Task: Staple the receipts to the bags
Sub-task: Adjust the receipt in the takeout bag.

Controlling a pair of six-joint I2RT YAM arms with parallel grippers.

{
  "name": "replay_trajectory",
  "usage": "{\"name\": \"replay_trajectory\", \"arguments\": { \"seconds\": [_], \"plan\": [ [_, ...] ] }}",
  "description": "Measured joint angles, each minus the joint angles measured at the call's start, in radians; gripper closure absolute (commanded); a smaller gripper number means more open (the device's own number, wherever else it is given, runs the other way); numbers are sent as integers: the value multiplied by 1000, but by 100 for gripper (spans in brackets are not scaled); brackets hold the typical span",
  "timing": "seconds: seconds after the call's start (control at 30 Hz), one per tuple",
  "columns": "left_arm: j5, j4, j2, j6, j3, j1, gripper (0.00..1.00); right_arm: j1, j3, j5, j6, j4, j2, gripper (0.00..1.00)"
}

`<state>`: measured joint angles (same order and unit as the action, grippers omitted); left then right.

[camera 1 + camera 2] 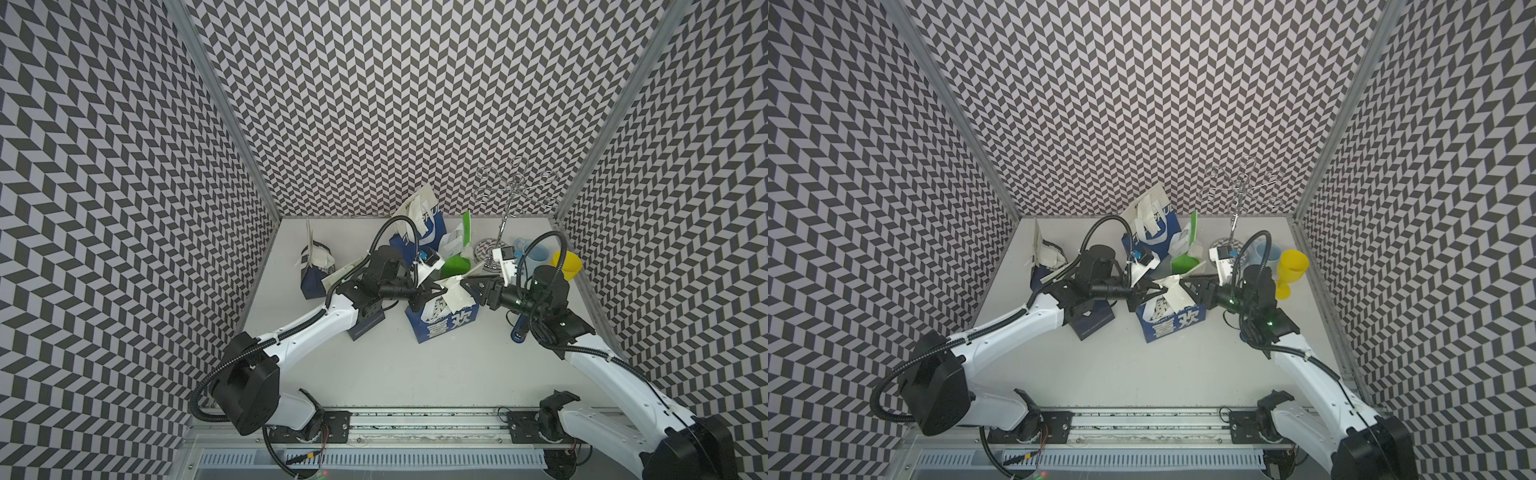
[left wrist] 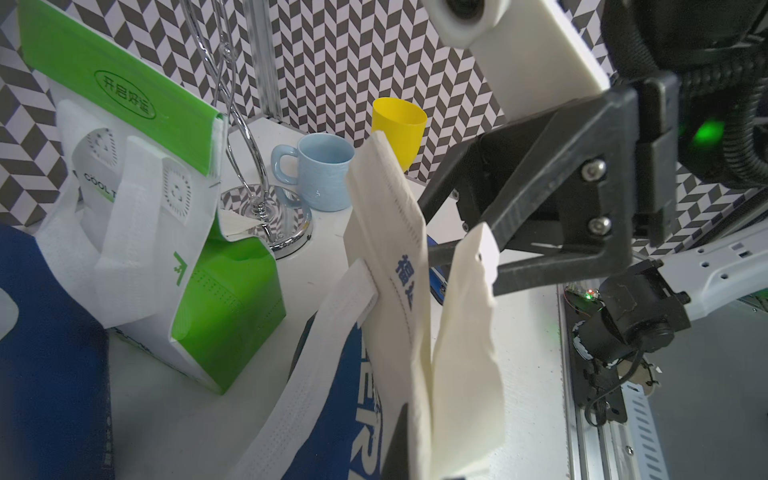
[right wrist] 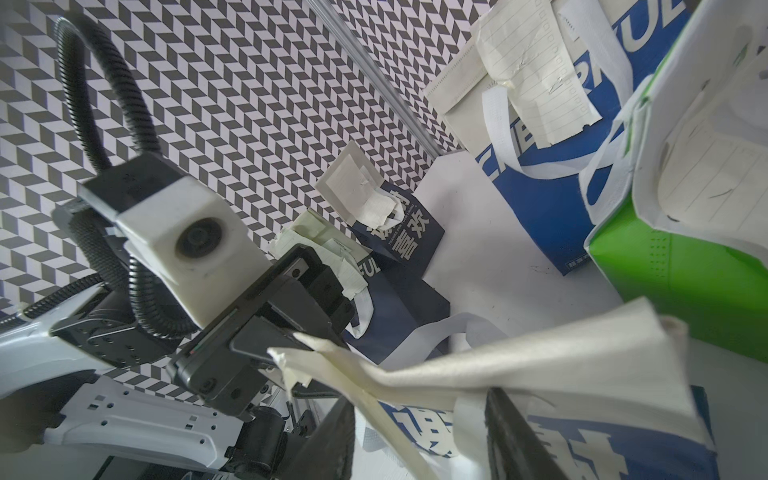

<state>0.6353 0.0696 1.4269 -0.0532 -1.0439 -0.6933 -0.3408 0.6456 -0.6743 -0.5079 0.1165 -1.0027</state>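
L gripper point(image 1: 429, 292) clamped on receipt point(image 2: 465, 353) + top flap of blue bag point(image 1: 444, 320), table point(image 1: 374, 374) centre. R gripper point(image 3: 422, 432) part-open astride same sheet, no grip evident. Receipt light, limp, tearable: take by edge.

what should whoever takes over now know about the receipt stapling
Grip: left end effector shut on the receipt and top flap of the front bag; right end effector open, jaws either side of that receipt's free end.
Stapler: lies unheld on the table under the right arm.
Done: back bag, green bag, far-left bag and near-left bag carry receipts; staples mostly too small to confirm.
Left: staple the front bag's receipt.
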Motion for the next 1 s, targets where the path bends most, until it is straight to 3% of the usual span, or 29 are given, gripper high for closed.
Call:
{"name": "replay_trajectory", "arguments": {
  "seconds": [0.17, 0.23, 0.27, 0.33, 0.43, 0.73, 1.0],
  "plan": [
    [6, 6, 0, -2, 0, 0, 100, -31, -2, -22, -7, 7, -2, 68],
    [6, 6, 0, -2, 0, 0, 100, -38, -3, -29, -4, 11, -2, 80],
    [5, 6, 0, -2, 0, 0, 93, -39, -3, -34, -4, 13, -2, 85],
    [5, 6, 0, -4, 0, 0, 67, -40, -3, -39, -5, 19, -5, 93],
    [5, 8, 0, 0, 0, 0, 56, -43, -3, -39, -6, 21, -14, 98],
    [5, 6, 0, 11, 0, 3, 57, -43, 6, -15, -10, -13, -87, 100],
    [-30, -14, -2, 22, 0, 3, 58, -27, 6, -66, -64, 25, -90, 100]
  ]
}}
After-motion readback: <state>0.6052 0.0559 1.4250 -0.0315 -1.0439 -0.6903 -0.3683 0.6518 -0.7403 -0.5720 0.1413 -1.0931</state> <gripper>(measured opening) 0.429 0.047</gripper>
